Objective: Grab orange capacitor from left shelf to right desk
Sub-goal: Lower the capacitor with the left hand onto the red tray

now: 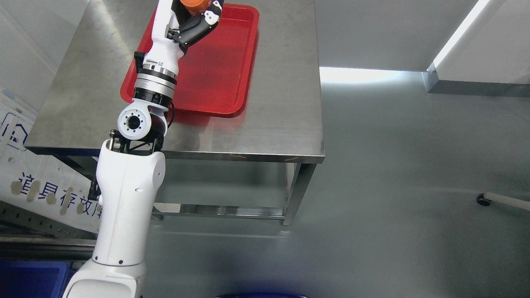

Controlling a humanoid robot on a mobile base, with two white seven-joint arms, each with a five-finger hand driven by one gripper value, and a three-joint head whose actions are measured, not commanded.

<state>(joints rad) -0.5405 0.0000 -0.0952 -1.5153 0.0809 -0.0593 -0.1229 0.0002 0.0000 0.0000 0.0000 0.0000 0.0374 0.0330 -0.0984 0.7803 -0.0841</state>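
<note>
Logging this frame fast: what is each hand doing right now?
Left hand: closed on the orange capacitor, above the red tray.
Right hand: not in view.

A lab or industrial workroom — bare and hard-surfaced. A stainless steel bench [269,82] on square metal legs stands on a smooth grey floor [414,186]. A red plastic tray [223,66] sits near the bench's front edge. At the left edge hangs a white sign [37,186] with blue printed characters — beside pale walls.
</note>
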